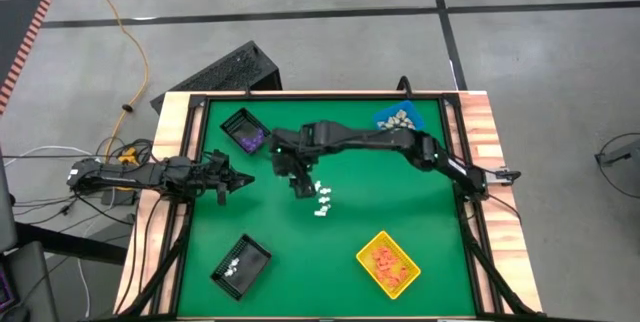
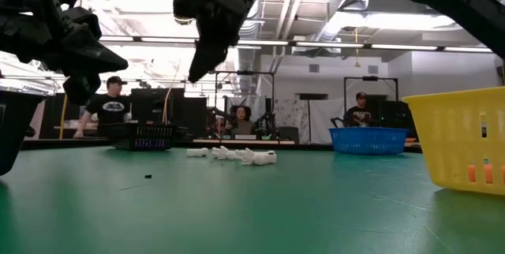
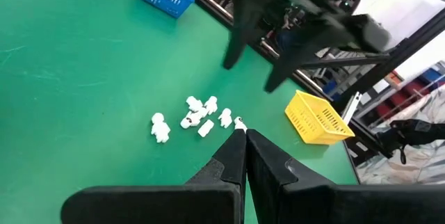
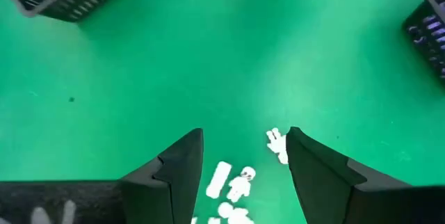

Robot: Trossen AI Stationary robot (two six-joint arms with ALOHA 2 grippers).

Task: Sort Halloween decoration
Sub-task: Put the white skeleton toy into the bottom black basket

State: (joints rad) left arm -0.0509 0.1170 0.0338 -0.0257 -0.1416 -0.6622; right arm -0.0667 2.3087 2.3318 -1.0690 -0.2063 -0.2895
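A small heap of white Halloween decoration pieces (image 1: 322, 200) lies loose on the green mat near the table's middle, also seen in the left wrist view (image 3: 198, 116) and the right wrist view (image 4: 236, 182). My right gripper (image 1: 298, 186) hangs open in the air just left of the heap, pointing steeply down, with nothing between its fingers (image 4: 245, 140). My left gripper (image 1: 238, 180) waits shut at the table's left side, level and empty (image 3: 243, 133).
Four bins stand around the mat. One black bin (image 1: 243, 130) holds purple pieces at far left, and a blue bin (image 1: 400, 119) holds beige pieces at far right. A yellow bin (image 1: 388, 262) with orange pieces stands near right, and another black bin (image 1: 240, 265) with white pieces near left. People sit beyond the table.
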